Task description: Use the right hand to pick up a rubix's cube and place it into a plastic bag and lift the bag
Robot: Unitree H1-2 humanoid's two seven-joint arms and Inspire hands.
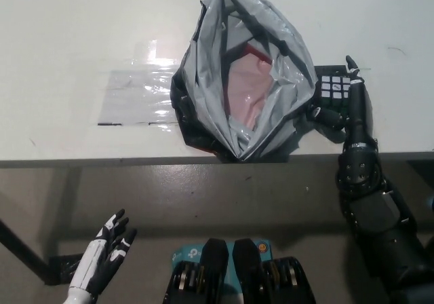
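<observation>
two hands are being shown, one at work and one idle. the rubik's cube (334,85) is being left on the table (68,32), near its front edge toward the right, just beside the right wall of the plastic bag (241,80). the black right hand (342,104) is being held open beside the cube, with fingers (355,90) along its right side and a thumb by its near side; the cube is still resting on the tabletop. the grey bag is being left standing open close to the front edge, its mouth gaping and a pinkish lining being exposed inside. a clear plastic sheet (135,97) is being left flat on the table to the bag's left, touching it. the white left hand (102,253) is being held below the table's front edge, lower left, fingers spread and nothing being held.
</observation>
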